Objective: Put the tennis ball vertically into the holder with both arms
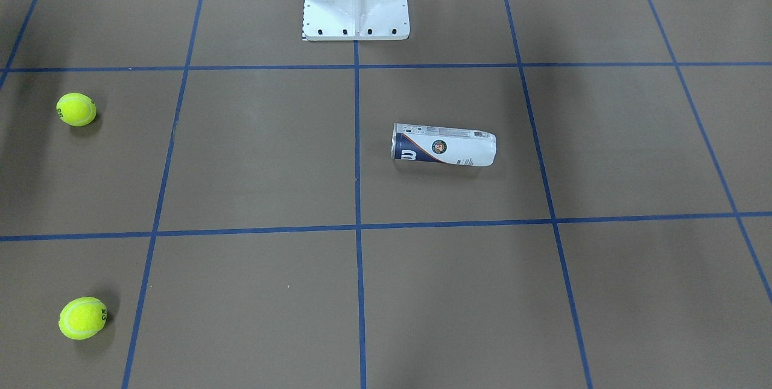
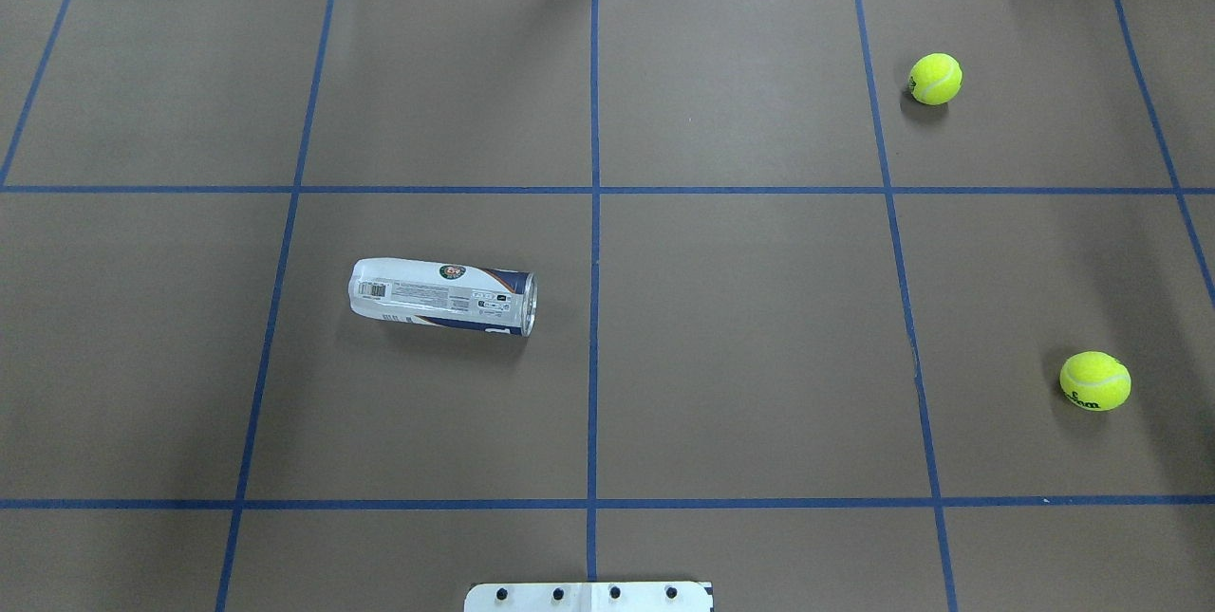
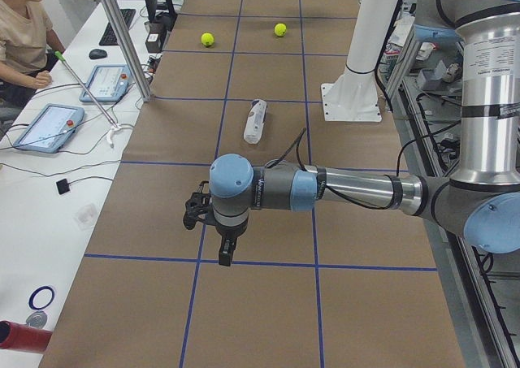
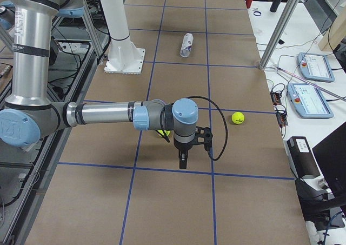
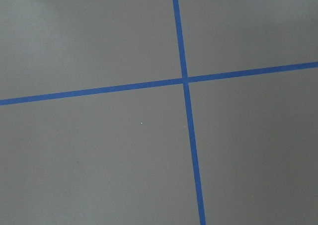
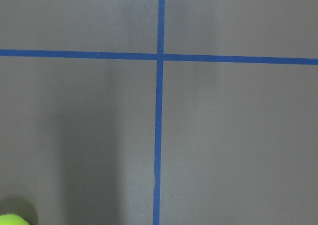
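Overhead exterior shows the holder [image 2: 441,297] lying flat, mouth pointing right.

White pedestal base [image 1: 356,9] on taped table [image 1: 259,154]

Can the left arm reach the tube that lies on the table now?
Probably yes: the tube lies in the open on its side, with nothing between it and the left hand.

Silver-grey tubular arms [image 3: 357,191]; light-blue joint caps [image 3: 231,173]; black hands [image 3: 223,250]; white bolted pedestal base [image 1: 356,9].
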Robot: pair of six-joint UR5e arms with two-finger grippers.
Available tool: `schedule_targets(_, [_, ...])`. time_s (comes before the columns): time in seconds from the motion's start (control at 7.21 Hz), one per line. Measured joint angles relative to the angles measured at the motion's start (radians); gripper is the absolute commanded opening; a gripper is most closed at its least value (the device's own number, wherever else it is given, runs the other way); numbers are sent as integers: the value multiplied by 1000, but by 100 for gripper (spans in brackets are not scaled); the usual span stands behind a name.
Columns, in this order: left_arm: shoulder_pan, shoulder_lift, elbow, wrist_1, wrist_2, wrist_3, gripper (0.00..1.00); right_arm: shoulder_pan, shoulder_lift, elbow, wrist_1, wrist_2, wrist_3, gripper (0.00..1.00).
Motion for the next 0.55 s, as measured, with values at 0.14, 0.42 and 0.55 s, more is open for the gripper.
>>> schedule_targets(0.14, [0, -1, -1, 0, -6, 0, 100, 0, 0, 0, 0, 0, 0, 100])
schedule_targets(0.42, [0, -3, -1, 0, -36, 2, 100, 0, 0, 0, 1, 0, -1, 100])
schedule_targets(0.55, [0, -6, 0, -6, -44, 1, 100, 0, 1, 0, 1, 0, 0, 100])
